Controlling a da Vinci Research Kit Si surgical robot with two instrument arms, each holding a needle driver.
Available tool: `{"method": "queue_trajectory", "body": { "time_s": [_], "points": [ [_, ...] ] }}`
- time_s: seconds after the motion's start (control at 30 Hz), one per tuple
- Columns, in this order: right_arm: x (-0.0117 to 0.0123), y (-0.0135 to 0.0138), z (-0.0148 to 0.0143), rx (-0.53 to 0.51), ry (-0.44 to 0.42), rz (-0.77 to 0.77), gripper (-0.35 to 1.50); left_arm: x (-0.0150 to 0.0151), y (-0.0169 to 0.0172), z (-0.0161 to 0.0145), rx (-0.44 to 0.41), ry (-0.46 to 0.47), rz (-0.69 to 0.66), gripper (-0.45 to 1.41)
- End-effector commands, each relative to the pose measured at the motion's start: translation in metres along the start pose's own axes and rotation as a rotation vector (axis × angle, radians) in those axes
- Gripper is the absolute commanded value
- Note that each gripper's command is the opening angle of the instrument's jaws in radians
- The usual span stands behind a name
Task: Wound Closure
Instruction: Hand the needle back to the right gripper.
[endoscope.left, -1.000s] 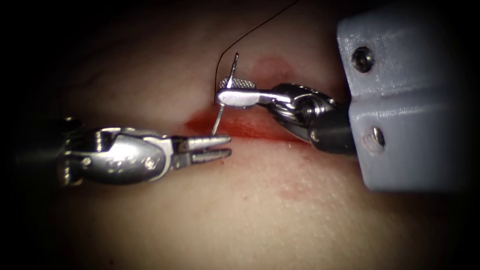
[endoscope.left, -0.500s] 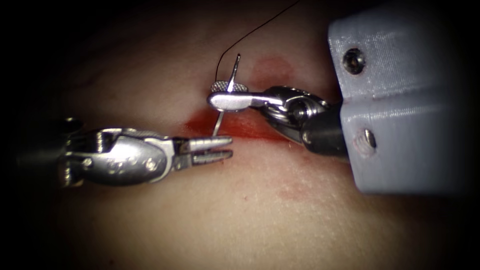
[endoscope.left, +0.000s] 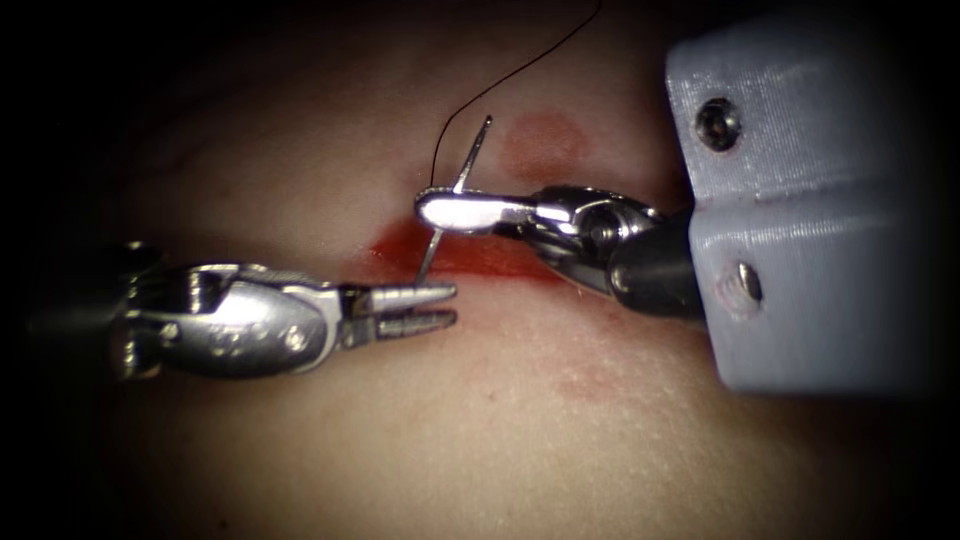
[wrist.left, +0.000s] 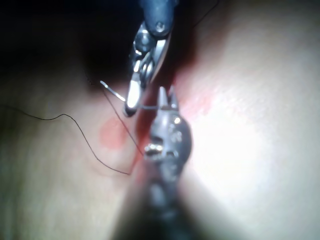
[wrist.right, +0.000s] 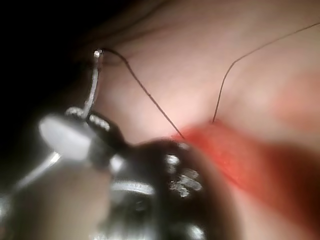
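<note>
Surgical practice bench, lab-type setup: I work over a slab of tissue (endoscope.left: 560, 430) under tight endoscope light, dark all round. Grey 3D-printed plastic block w/ screws (endoscope.left: 800, 200) at 3 o'clock; red fluid (endoscope.left: 480, 255) mid-frame.

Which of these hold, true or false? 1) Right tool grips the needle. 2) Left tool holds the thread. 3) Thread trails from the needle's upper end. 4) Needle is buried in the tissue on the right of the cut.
1) True: the right tool is shut on the needle, near its thread end.
2) False: the left tool holds no thread, its jaws slightly parted around the needle's lower end.
3) True: the thread runs down from there to the tissue by the cut.
4) False: the needle stands above the red fluid at the cut's left end; entry into the tissue is not discernible.
</note>
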Motion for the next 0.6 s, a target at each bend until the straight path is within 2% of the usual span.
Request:
{"method": "queue_trajectory", "body": {
  "time_s": [0.03, 0.4, 0.43, 0.5, 0.6],
  "points": [
    [-0.0002, 0.0005, 0.0002, -0.006, 0.006, 0.000, -0.35, -0.0004, 0.0003, 0.0007, -0.001, 0.002, -0.001, -0.35],
    [0.0002, 0.0003, -0.0004, -0.005, 0.018, 0.004, -0.35, -0.0003, 0.0003, 0.0008, -0.019, 0.018, -0.013, -0.35],
    [0.0002, 0.0003, -0.0004, -0.005, 0.018, 0.004, -0.35, -0.0002, 0.0002, 0.0009, -0.029, 0.024, -0.037, -0.09],
    [0.0002, 0.0003, -0.0005, -0.004, 0.018, -0.001, -0.35, -0.0001, -0.0001, 0.0010, -0.040, 0.035, -0.110, 0.28],
    [0.0003, 0.0003, -0.0007, -0.002, 0.016, -0.019, -0.35, 0.0000, -0.0004, 0.0009, -0.042, 0.043, -0.183, 0.45]
  ]
}}
